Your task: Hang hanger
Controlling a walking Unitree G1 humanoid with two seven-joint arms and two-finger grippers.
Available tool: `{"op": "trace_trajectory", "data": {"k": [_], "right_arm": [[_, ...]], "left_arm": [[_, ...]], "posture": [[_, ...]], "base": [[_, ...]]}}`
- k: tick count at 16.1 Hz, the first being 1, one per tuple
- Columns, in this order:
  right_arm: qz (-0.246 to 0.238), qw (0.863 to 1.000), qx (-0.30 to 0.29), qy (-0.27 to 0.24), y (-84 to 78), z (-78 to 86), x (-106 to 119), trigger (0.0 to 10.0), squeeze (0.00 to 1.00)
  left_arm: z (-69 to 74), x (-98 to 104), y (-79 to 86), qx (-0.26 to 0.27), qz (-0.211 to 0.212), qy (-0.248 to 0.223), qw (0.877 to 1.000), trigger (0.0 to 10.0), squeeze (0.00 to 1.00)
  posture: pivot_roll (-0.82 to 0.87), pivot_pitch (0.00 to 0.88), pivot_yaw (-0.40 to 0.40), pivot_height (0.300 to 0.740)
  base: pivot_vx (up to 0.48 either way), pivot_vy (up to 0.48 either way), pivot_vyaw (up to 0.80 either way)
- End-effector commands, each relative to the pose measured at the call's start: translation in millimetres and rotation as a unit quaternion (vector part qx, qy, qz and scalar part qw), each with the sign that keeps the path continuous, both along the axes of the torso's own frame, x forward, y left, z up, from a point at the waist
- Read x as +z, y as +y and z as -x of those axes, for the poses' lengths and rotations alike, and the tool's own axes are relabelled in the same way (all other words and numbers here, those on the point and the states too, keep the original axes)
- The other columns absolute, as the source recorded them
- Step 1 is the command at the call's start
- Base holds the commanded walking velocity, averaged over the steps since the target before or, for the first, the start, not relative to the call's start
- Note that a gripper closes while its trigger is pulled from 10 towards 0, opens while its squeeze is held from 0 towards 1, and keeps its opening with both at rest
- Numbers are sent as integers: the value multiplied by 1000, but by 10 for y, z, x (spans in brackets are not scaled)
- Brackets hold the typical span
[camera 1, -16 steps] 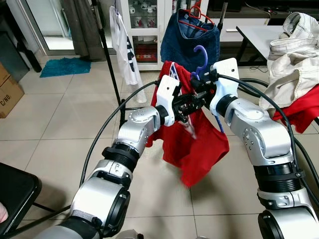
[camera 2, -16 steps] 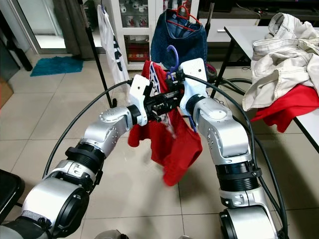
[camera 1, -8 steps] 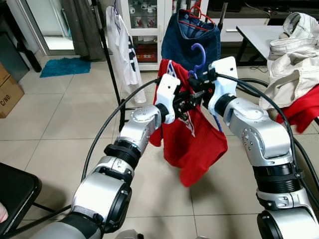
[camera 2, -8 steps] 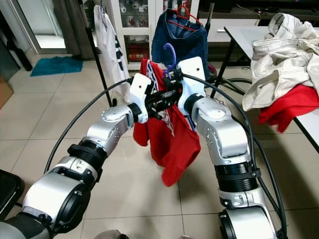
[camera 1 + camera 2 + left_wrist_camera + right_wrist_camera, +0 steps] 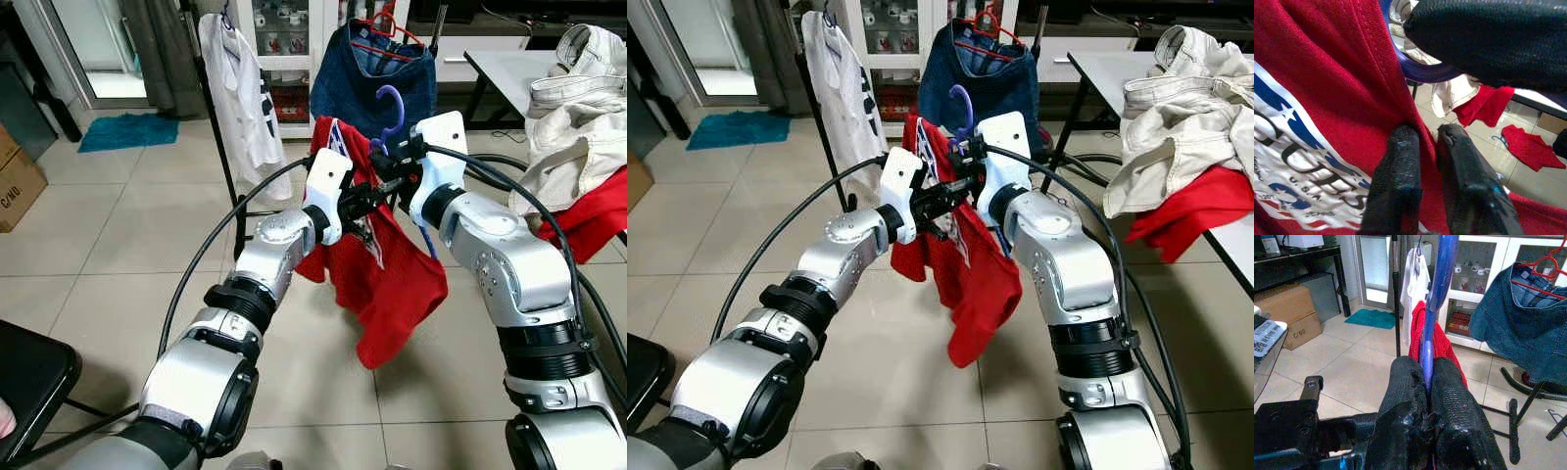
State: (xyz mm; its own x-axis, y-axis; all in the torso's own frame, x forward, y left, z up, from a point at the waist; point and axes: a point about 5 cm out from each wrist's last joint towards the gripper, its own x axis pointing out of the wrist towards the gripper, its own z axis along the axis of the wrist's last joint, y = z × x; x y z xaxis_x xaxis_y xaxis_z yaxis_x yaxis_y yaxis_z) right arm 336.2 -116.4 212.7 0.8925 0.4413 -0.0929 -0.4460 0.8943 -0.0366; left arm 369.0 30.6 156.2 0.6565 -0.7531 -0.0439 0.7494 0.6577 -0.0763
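Purple hanger (image 5: 1431, 308) in R jaws.

red shirt (image 5: 1327, 88) print, at the left tool's fingertips (image 5: 1400, 142): partial black letters "GUES", smaller "U.S.A." under them, stars on blue stripe, rest cut off | cardboard box (image 5: 1300, 318) on floor beyond the right tool (image 5: 1422, 382): "C/NO" | white garment (image 5: 240, 98) on rack: dark marking, unreadable
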Motion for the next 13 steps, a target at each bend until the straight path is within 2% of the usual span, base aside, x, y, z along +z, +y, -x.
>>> {"op": "trace_trajectory", "data": {"k": [1, 8, 10, 13], "right_arm": [[-3, 1000, -8, -13, -49, -11, 69, 10000, 0], [-1, 1000, -23, -11, -126, -43, 64, 10000, 0], [4, 999, -38, -11, -200, -68, 62, 10000, 0], [11, 997, -73, -12, -381, -108, 68, 10000, 0]], "left_arm": [[-29, 63, 14, 0, -1, -10, 1000, 0, 0], [-18, 43, 48, -4, -1, -13, 1000, 0, 0], [-2, 44, 72, -10, 2, -19, 1000, 0, 0], [52, 38, 121, -37, 32, -22, 999, 0, 0]], "posture": [[-55, 0, 30, 740], [-55, 0, 32, 740], [-55, 0, 33, 740], [-53, 0, 33, 740]], "base": [[0, 0, 0], [0, 0, 0], [0, 0, 0], [0, 0, 0]]}}
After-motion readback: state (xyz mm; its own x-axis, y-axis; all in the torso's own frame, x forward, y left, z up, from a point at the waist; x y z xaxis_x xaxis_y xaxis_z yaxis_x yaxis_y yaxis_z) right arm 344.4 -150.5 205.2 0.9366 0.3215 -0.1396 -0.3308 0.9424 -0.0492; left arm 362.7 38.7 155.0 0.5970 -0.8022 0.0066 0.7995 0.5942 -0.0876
